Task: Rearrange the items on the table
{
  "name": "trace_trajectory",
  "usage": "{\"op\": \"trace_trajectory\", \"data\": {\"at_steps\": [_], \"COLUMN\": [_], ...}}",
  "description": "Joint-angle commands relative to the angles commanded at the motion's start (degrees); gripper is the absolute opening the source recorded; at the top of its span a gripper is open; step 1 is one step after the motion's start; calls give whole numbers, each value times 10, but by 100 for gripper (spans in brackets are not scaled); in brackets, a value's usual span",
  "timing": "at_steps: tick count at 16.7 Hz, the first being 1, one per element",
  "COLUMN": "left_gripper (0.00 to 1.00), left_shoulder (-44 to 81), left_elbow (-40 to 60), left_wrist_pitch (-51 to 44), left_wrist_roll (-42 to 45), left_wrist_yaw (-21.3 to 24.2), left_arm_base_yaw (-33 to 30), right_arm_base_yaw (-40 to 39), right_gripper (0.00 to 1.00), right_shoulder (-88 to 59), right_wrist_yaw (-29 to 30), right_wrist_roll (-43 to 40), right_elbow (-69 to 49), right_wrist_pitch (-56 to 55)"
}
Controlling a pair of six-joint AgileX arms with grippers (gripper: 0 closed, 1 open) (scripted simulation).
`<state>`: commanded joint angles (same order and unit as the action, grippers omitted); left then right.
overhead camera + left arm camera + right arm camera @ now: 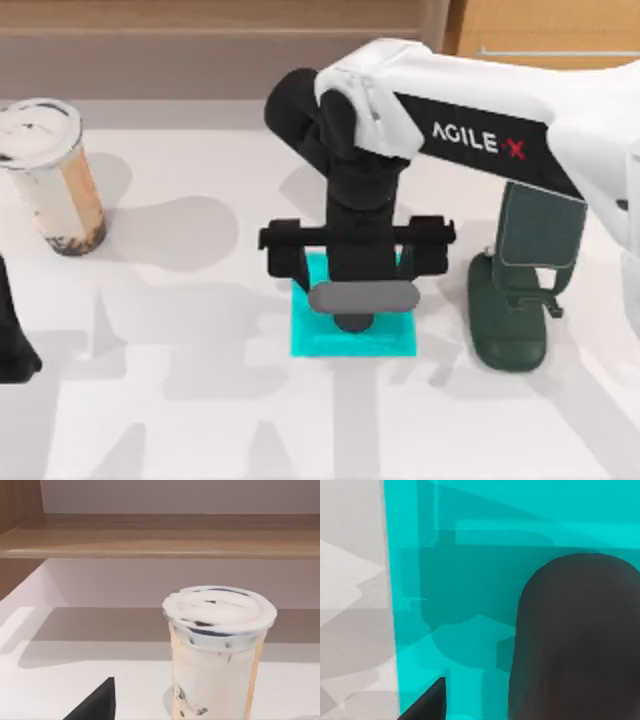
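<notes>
A small dark rounded computer mouse lies on a cyan square mat (310, 335) at the middle of the table (200, 420). My right gripper (355, 270) hangs directly over it, open, with its fingers spread wide to either side, and it hides part of the mouse. In the right wrist view the mouse (575, 640) looms close on the mat (460, 580), beside one black fingertip (427, 702). A white-lidded cup of milky brown drink (55, 185) stands at the far left. The left wrist view faces this cup (215, 650), past one fingertip (100, 702).
A dark green stand with an upright dark panel (515, 300) sits just right of the mat, under my right arm. My left arm (12, 345) is parked at the left edge. A wooden ledge (160, 535) runs along the back.
</notes>
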<state>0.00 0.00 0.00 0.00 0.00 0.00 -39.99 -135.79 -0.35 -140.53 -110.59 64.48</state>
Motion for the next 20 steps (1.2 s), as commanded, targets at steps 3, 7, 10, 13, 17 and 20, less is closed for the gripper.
{"op": "trace_trajectory", "data": {"at_steps": [3,7,10,13,17,20], "left_gripper": [100,100,100,100,100,100], "left_shoulder": [0,0,0,0,0,0], "left_elbow": [0,0,0,0,0,0], "left_wrist_pitch": [0,0,0,0,0,0], "left_wrist_roll": [0,0,0,0,0,0], "left_wrist_yaw": [0,0,0,0,0,0], "left_arm_base_yaw": [0,0,0,0,0,0], "right_arm_base_yaw": [0,11,46,103,182,228], "right_gripper": [100,100,100,100,100,100], "right_shoulder": [0,8,32,70,107,117], "right_wrist_yaw": [0,-3,-13,-21,-23,-19], "right_wrist_roll": [0,15,77,181,370,490], "right_elbow": [0,-6,-13,3,46,78], "right_wrist_pitch": [0,-9,-44,-91,-135,-146]}}
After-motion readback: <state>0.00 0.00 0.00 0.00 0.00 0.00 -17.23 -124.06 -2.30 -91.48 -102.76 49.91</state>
